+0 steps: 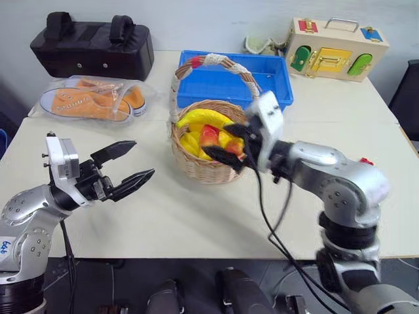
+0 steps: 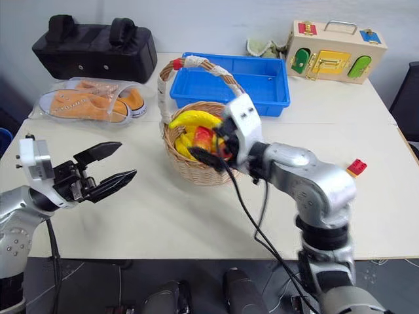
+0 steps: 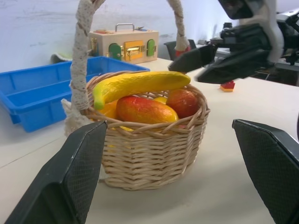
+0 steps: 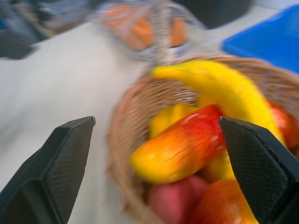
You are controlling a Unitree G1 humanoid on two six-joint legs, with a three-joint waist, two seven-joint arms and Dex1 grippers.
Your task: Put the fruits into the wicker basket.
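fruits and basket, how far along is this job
Looks nearly finished: the banana, mango and a small red fruit all lie inside the wicker basket. Nothing is in hand: the right gripper sits at the rim with empty jaws, the left gripper open too. No fruit shows on the table.

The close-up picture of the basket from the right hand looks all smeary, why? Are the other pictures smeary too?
Right wrist view: the wicker basket, the mango and the banana are smeared, as if the camera were moving. Left wrist view: crisp on the same basket and fruits, with soft glare on the banana. Left and right eye views: evenly lit and sharp except for the smeared right arm and gripper; the right gripper is open at the basket's rim.
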